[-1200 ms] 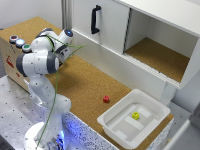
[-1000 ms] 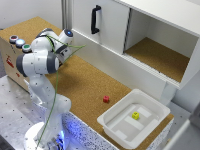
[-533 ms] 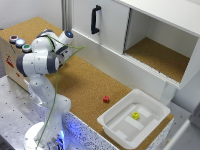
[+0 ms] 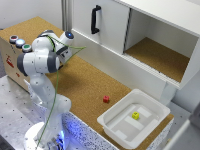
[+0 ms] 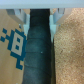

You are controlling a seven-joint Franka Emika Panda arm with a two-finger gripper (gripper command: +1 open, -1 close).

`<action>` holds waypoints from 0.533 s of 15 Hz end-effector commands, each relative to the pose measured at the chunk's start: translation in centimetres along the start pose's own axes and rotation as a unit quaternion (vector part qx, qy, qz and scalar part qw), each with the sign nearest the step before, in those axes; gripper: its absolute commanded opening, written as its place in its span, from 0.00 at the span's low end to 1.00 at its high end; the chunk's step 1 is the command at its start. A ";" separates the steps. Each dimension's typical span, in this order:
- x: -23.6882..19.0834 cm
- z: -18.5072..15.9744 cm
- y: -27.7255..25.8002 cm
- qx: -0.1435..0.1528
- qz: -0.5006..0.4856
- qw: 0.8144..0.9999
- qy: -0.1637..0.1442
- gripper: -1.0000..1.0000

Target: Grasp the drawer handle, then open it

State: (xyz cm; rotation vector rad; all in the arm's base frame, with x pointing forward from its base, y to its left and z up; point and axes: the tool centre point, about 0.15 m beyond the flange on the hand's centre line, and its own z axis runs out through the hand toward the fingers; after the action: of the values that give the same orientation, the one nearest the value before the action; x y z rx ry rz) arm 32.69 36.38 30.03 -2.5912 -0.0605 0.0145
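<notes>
The black handle [image 4: 95, 19] stands upright on the white cabinet front [image 4: 107, 25], at the back of the cork table in the exterior view. The front it sits on looks closed. My arm [image 4: 42, 60] is folded at the exterior view's left, and its wrist [image 4: 67, 36] hangs well short of the handle, touching nothing. In the wrist view, two pale fingers of my gripper [image 5: 37, 11] stand apart with a dark band between them. Below them are a printed cardboard face [image 5: 14, 42] and cork [image 5: 67, 50]. The handle is out of the wrist view.
A cardboard box [image 4: 12, 57] with coloured buttons [image 4: 20, 43] stands beside the arm. The cabinet's compartment [image 4: 157, 55] at the exterior view's right is open. A small red block [image 4: 106, 99] lies on the cork. A white tray [image 4: 135, 120] holds a small yellow piece [image 4: 135, 115].
</notes>
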 end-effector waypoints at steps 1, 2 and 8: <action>-0.3 0.9 2.6 0.028 0.000 0.999 0.022 0.00; -0.3 0.7 3.3 0.026 0.002 0.999 0.023 0.00; -0.6 -0.3 7.9 0.019 0.023 0.999 0.012 0.00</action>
State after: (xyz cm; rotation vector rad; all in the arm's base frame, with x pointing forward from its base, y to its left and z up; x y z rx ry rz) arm 32.93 34.56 29.99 -2.5974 -0.0216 -0.0029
